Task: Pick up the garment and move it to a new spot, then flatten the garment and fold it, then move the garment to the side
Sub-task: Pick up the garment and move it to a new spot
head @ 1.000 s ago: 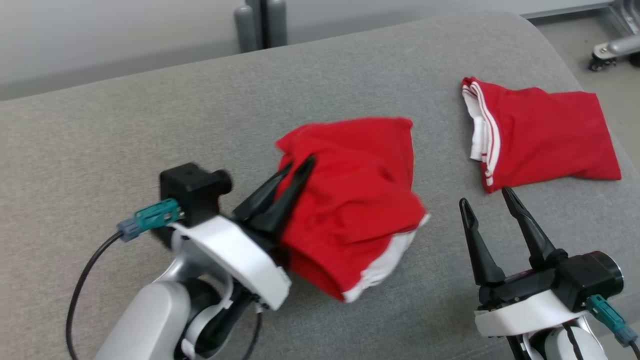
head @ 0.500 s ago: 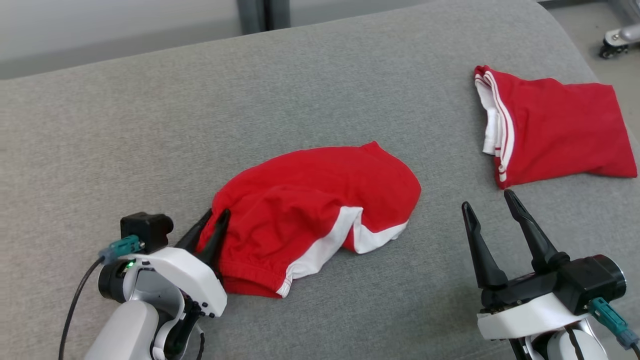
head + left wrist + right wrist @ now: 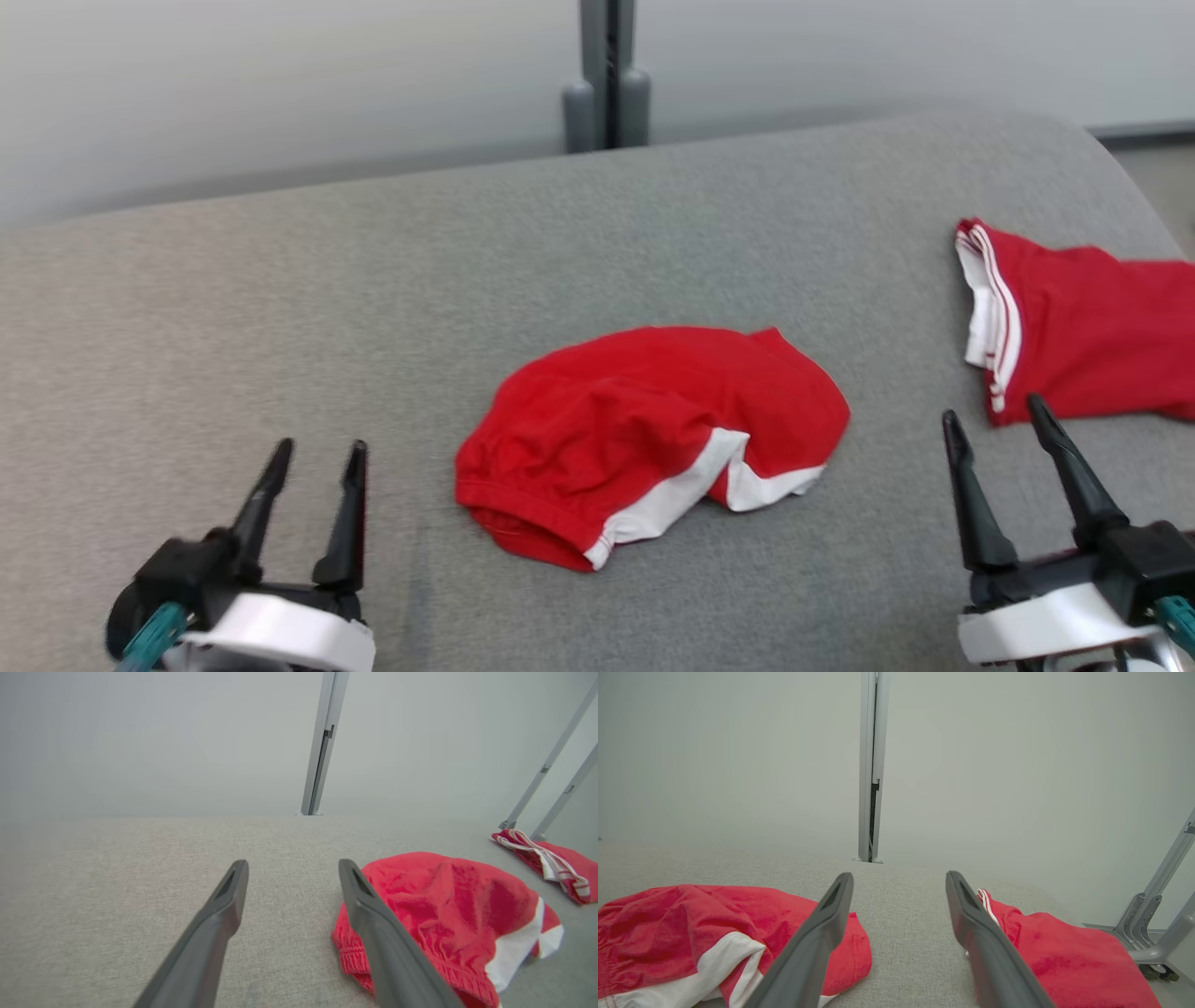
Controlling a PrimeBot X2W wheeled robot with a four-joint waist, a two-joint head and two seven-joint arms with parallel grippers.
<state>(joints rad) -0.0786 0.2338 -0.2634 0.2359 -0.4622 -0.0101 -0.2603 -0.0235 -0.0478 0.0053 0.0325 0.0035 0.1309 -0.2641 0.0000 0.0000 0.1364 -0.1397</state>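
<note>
A crumpled red garment (image 3: 644,439) with a white stripe lies in a heap at the middle of the grey padded surface (image 3: 373,308); it is also in the left wrist view (image 3: 448,914) and the right wrist view (image 3: 691,924). My left gripper (image 3: 316,459) stands open at the lower left, apart from the heap and holding nothing. In its wrist view the left gripper (image 3: 293,870) has bare surface between its fingers, the garment just right of them. My right gripper (image 3: 994,420) is open at the lower right, empty, and seen as (image 3: 900,881) in its wrist view.
A second red garment (image 3: 1083,327) with white stripes lies folded at the right edge, just beyond the right fingertips, also (image 3: 1064,956). A grey post (image 3: 607,75) rises behind the surface against a pale wall. A wheeled metal frame (image 3: 1153,933) stands off the right side.
My left gripper let go of the red garment and drew back to the lower left, now open. The garment dropped into a heap. The head camera shifted, so the whole scene slid.
</note>
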